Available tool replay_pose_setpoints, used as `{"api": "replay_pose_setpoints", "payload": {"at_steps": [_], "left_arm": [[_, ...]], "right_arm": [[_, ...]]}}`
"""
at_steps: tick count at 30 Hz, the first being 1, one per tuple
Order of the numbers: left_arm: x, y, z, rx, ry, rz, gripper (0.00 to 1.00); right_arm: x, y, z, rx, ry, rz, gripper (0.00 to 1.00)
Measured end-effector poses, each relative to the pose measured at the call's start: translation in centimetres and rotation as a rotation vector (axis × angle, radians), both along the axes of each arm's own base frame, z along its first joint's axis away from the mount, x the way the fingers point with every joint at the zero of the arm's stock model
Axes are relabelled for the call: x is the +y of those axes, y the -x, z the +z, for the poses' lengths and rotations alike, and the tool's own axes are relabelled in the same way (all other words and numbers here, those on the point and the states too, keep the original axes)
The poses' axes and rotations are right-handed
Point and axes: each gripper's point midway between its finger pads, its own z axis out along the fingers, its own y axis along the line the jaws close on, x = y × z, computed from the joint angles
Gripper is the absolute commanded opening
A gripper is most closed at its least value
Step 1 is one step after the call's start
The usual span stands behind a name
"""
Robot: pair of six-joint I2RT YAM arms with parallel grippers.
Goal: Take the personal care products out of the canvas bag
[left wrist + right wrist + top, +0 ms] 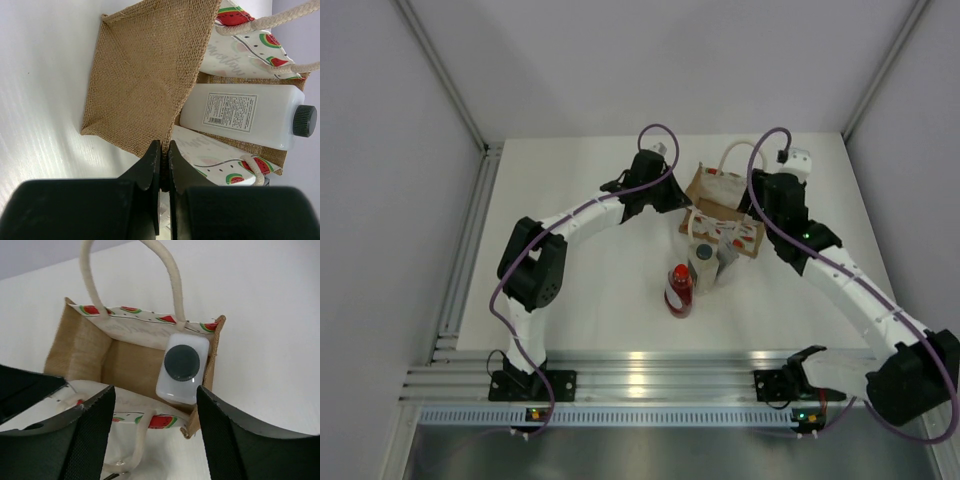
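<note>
From above, the bag (708, 186) stands on the far half of the worktop (570, 310), a little right of the middle, with one rope handle looped toward the far edge. The left gripper (672, 196) is at the bag's left side. The right gripper (760, 212) hangs over its right part, and this view does not show how far its jaws are apart. Three bottles stand outside the bag, between it and the near edge. The red bottle (680, 288) is nearest the near edge and about midway along it. A white bottle (703, 268) with a dark cap is just beside the red one, on the bag side. The grey bottle (727, 254) is close against the bag's near wall and looks tilted.

In the left wrist view, the left gripper (163, 167) is closed, with its fingers (150, 165) pinching the edge of the bag's woven brown side panel (140, 75). Past that panel a second white bottle (240, 112) sits inside the bag between the two watermelon-printed walls. Its label faces the camera and its dark ribbed cap points toward the bag's mouth. The rope handles (270, 21) cross the upper corner.

In the right wrist view, the right gripper (155, 432) is above the bag's (80, 347) open mouth. Its jaws are spread wide and grip nothing. The second white bottle (182, 367) stands upright in the bag's right-hand corner, cap up and against the wall, clear of the fingers (97, 432). One handle (167, 270) arches up from the far wall, and the other droops over the near wall between the fingers.
</note>
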Motion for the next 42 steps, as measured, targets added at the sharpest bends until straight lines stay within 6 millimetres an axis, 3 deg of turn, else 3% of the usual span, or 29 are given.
{"api": "replay_pose_setpoints", "payload": {"at_steps": [3, 6, 11, 16, 21, 42], "left_arm": [[0.0, 0.0, 0.0, 0.0, 0.0, -0.001, 0.0], [0.0, 0.0, 0.0, -0.001, -0.002, -0.002, 0.0], [0.0, 0.0, 0.0, -0.002, -0.002, -0.003, 0.0], [0.0, 0.0, 0.0, -0.002, -0.002, -0.005, 0.0], [0.1, 0.0, 0.0, -0.004, -0.003, -0.007, 0.0], [0.1, 0.0, 0.0, -0.007, -0.004, -0.018, 0.0]], "right_arm": [[-1.5, -1.5, -1.9, 0.101, 0.008, -0.049, 0.56], [-2.2, -2.9, -2.6, 0.148, 0.0, -0.072, 0.53], [-2.0, -4.8, -3.4, 0.197, -0.005, -0.073, 0.51], [-2.1, -5.2, -5.1, 0.243, 0.007, -0.088, 0.51], [-2.6, -5.5, -5.3, 0.246, 0.015, -0.108, 0.52], [-3.2, -7.2, -9.7, 0.356, 0.053, -0.132, 0.56]]}}
